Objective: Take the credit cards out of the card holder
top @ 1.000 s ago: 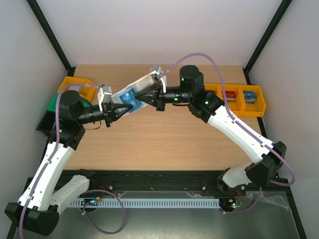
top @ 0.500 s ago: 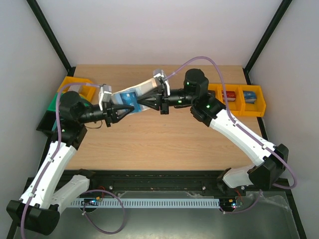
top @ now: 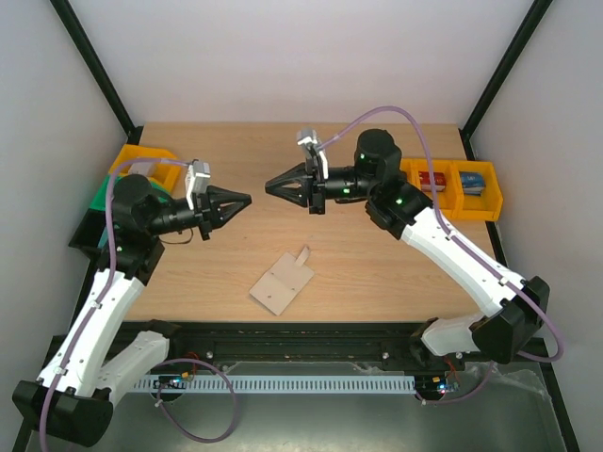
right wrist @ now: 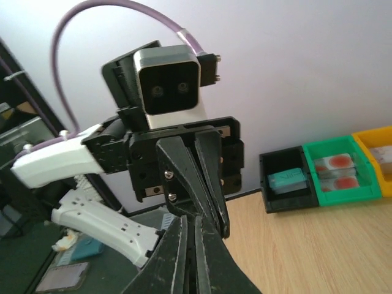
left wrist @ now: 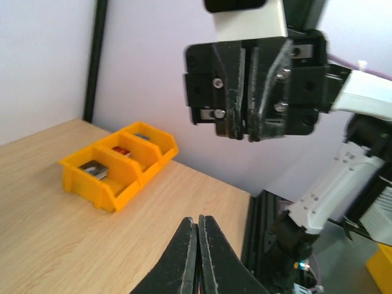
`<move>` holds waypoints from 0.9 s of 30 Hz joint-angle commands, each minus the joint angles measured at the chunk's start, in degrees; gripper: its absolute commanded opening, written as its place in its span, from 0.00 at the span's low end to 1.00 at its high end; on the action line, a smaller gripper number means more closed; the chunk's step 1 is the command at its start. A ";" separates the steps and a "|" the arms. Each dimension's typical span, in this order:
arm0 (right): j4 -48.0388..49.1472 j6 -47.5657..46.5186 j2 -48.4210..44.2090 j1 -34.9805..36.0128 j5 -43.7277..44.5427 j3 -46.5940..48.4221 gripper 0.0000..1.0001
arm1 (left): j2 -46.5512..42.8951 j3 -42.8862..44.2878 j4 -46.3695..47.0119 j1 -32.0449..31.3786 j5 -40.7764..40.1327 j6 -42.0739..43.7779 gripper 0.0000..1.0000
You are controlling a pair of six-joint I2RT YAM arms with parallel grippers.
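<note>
Both arms are raised over the worktop (top: 377,273), tip facing tip. The fingers of the left gripper (top: 247,200) and of the right gripper (top: 269,186) are pressed together on nothing. The card holder (top: 281,284) lies flat on the worktop near its front edge, well apart from both grippers. Its pale outer face is up and its snap tab (top: 301,254) points toward the back of the worktop. We cannot tell whether it lies folded or spread, and no credit cards are visible. We judge the step in hand to be taking hold of the holder. To do it well, we should open one pair of fingers, descend onto an edge near the fold, and leave the pocket side free for the other arm.
</note>
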 commanded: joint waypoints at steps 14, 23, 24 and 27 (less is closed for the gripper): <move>-38.61 5.28 13.48 -0.17 42.38 -4.16 0.41 | -2.05 -17.40 -36.38 -22.78 -42.03 79.75 0.76; -35.53 6.09 21.55 2.79 39.29 -13.02 0.70 | 12.33 -23.93 -18.10 -34.99 -57.89 85.10 0.99; -34.80 5.64 22.46 2.97 38.64 -13.30 0.72 | 13.24 -24.34 -16.31 -35.00 -58.91 86.30 0.99; -32.97 4.97 25.44 3.21 37.55 -13.27 0.72 | 16.02 -25.78 -15.13 -34.98 -61.06 91.12 0.99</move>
